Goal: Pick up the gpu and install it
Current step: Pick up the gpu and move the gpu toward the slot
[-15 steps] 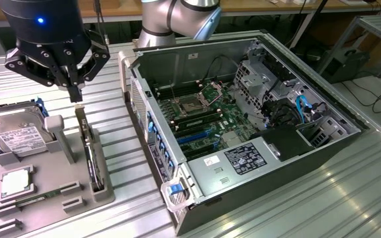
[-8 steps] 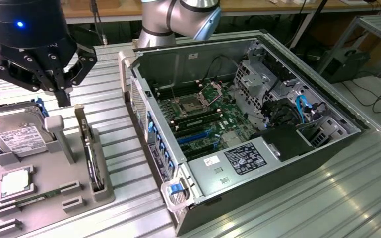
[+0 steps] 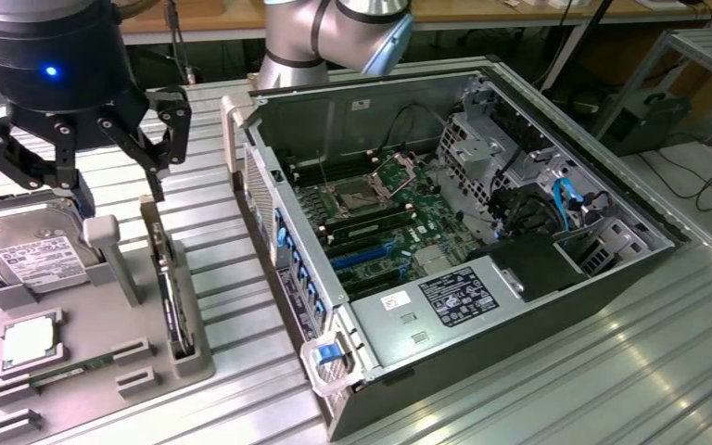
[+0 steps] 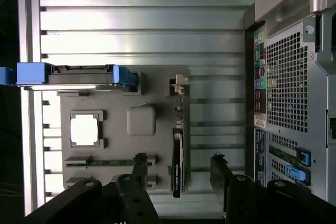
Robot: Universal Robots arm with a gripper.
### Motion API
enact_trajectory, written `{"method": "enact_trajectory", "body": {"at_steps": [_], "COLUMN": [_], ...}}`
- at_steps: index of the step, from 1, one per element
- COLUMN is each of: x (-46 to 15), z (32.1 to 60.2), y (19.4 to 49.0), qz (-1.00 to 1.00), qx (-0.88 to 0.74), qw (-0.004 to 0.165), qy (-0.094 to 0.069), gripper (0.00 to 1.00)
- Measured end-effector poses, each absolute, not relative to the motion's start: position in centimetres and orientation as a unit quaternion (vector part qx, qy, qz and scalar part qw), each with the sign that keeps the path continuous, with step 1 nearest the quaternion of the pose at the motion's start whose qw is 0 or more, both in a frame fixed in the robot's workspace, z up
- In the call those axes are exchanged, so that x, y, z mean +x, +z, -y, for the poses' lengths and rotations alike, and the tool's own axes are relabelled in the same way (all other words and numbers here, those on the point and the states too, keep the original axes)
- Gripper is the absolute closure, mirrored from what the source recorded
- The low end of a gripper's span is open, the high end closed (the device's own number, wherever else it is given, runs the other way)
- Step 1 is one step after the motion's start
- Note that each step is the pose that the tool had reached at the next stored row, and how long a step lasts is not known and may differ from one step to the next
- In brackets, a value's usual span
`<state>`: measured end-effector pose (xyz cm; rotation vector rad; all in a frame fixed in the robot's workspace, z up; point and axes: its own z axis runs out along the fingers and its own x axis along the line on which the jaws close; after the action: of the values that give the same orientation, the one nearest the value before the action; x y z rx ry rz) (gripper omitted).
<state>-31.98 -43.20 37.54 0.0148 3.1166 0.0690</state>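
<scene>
Tool, exterior view: the tool [image 3: 118, 185] hangs at 10 o'clock in the picture with its jaws spread wide and holding nothing, above a grey tray [image 3: 90, 320].
Graphics card, exterior view: the graphics card [image 3: 171, 283] stands on its long edge in a slot on the side of the tray nearest the open computer case [image 3: 455, 232]. It is at about 8 o'clock from the case's middle, beneath the tool and untouched.
Neighbours, exterior view: a hard drive [image 3: 29, 255] leans at 9 o'clock from the card, and a processor chip [image 3: 29, 338] lies at about 8 o'clock.
Surface, exterior view: a ribbed metal surface [image 3: 245, 389] carries the tray and the case.
Tool, wrist view: the tool [image 4: 180, 174] straddles the card [image 4: 178, 145], with one finger [image 4: 139, 174] on each side and clear gaps between. Nothing is gripped.
Card, wrist view: it is seen edge-on, with its pale bracket [image 4: 181, 83] at the end nearer the hard drive [image 4: 79, 74].
Handling: the card is probably light, stiff, thin and fragile.
Hold: pinching the two flat faces near the middle of the upper edge looks best, gently and clear of the contact edge seated in the slot.
</scene>
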Motion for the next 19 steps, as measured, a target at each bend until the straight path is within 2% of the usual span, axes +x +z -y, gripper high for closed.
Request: {"method": "enact_trajectory", "body": {"at_steps": [19], "x": [-32.0], "z": [43.7], "y": [35.9], "qz": [-1.0], "qx": [0.0], "qw": [0.012], "qy": [0.017], "gripper": [0.4]}}
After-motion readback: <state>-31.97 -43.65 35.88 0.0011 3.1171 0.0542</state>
